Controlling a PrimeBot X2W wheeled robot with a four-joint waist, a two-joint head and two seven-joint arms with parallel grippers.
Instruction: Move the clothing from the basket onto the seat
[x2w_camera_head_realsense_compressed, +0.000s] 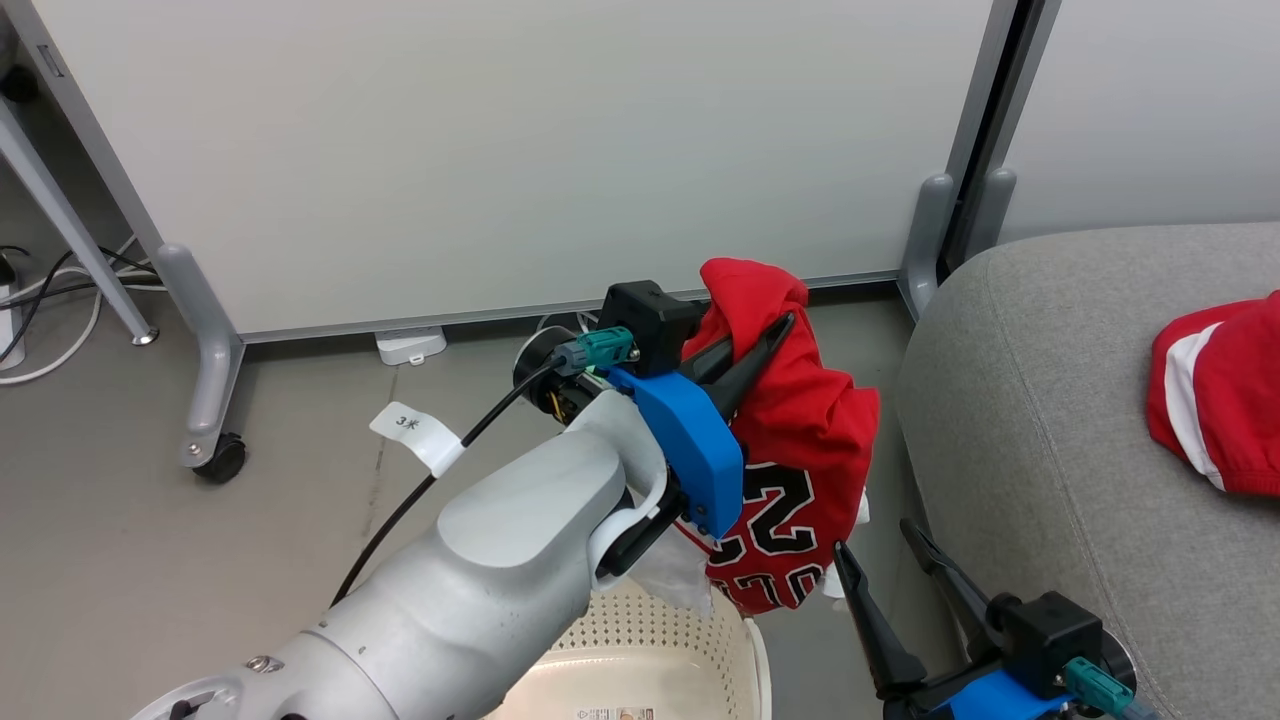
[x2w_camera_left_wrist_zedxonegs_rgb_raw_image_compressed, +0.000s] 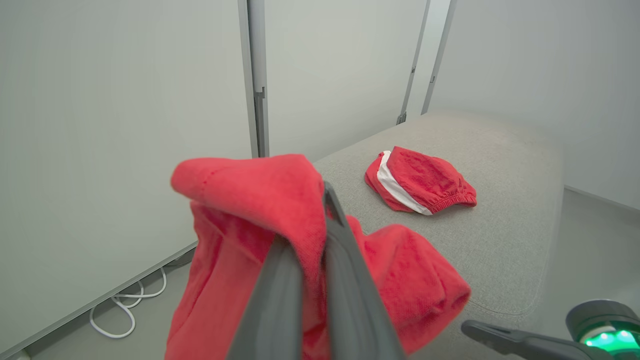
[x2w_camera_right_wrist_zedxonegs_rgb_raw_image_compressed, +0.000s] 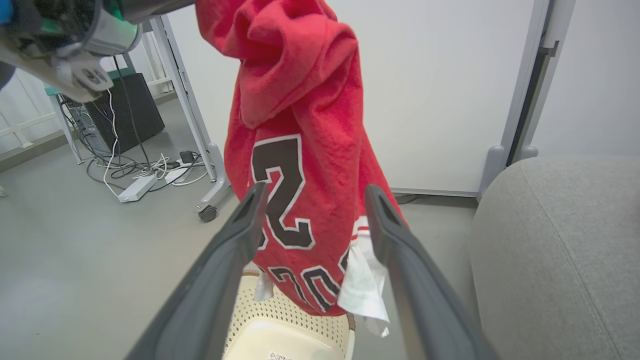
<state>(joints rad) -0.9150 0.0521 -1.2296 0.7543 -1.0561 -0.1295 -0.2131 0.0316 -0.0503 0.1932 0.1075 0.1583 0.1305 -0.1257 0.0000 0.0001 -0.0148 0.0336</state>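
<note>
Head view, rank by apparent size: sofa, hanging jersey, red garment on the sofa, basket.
1. sofa, by far the largest.
2. hanging jersey.
3-4. basket and red garment: they look about alike and both are cut off by the frame, so no ranking between them.

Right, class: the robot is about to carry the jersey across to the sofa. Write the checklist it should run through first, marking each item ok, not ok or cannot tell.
1. Grip: left fingers shut on the jersey, which hangs from them: ok.
2. Jersey hem lifted clear of the basket rim: cannot tell; the hem hangs close over it.
3. Spare arm: right fingers open and empty: ok.
4. Right fingers clear of the hanging cloth: cannot tell; one tip looks close to the white trim.
5. Bare room on the sofa beside the shorts: ok.
</note>
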